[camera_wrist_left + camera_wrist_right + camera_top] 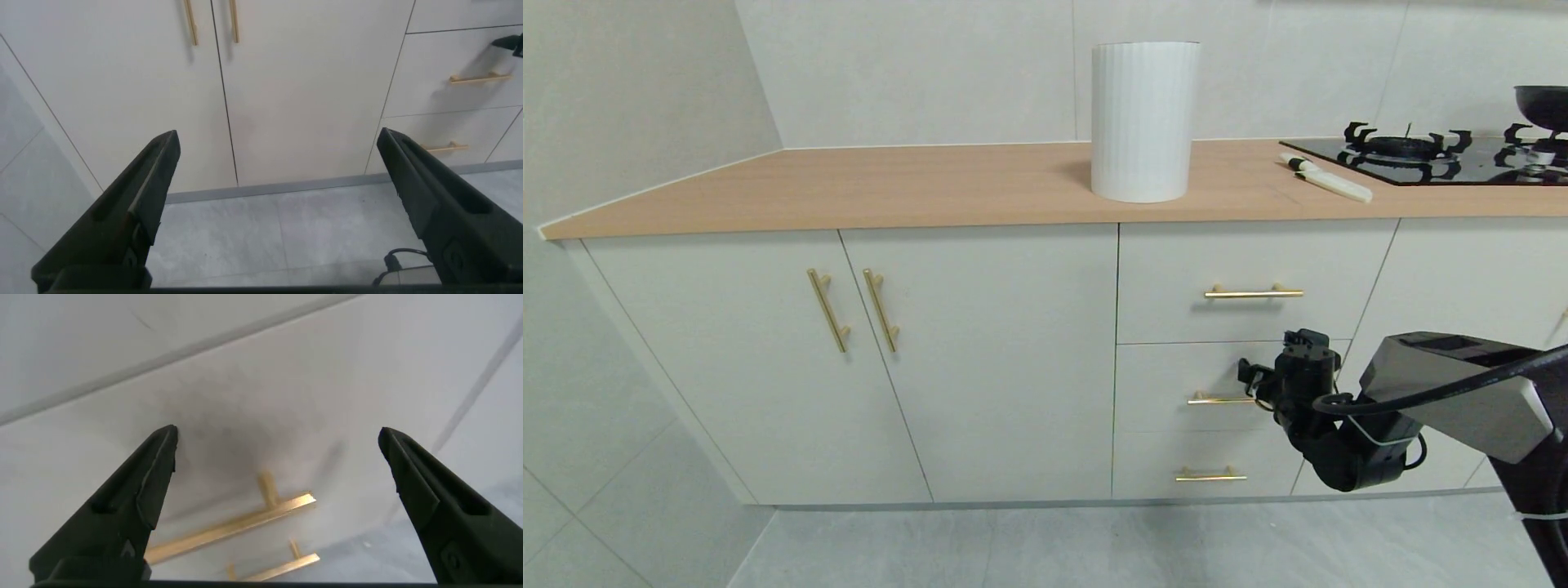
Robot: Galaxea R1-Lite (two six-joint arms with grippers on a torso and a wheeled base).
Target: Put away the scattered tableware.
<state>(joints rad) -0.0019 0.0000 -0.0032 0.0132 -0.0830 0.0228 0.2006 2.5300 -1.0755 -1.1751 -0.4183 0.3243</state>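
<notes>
We see a wooden counter (pixel 849 188) over white doors (pixel 996 367) with gold handles (pixel 828 311). On the black stove (pixel 1409 149) sits maybe a pan (pixel 1543 102).

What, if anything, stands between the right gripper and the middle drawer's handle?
Nothing visible does. The open right gripper hangs close in front of the middle drawer's handle, and its wrist view shows the drawer front and that handle ahead.
</notes>
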